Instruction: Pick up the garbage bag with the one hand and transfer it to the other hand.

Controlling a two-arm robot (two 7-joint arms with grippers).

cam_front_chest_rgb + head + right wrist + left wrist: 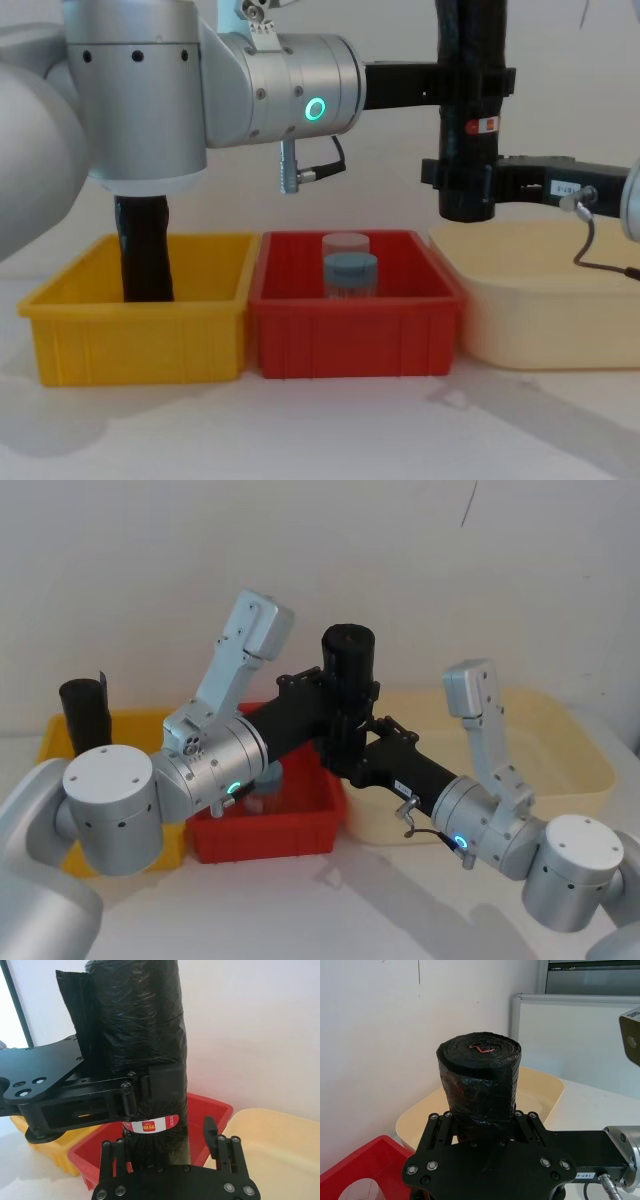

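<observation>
The garbage bag (348,650), a glossy black roll with a red-and-white label (150,1124), hangs upright in mid-air over the gap between the red bin and the cream tub. My left gripper (475,85) is shut on its upper middle, both fingers pressed to its sides (482,1122). My right gripper (465,180), the one with a white sticker and silver plug, reaches in from the right below the left one. It straddles the roll's lower part (165,1152), open, with a gap showing beside one finger (212,1135).
A yellow bin (130,330) on the left holds a plain black roll (145,250). In the middle, a red bin (350,330) contains a blue-lidded jar (350,272). A cream tub (540,320) sits on the right. A white wall stands close behind.
</observation>
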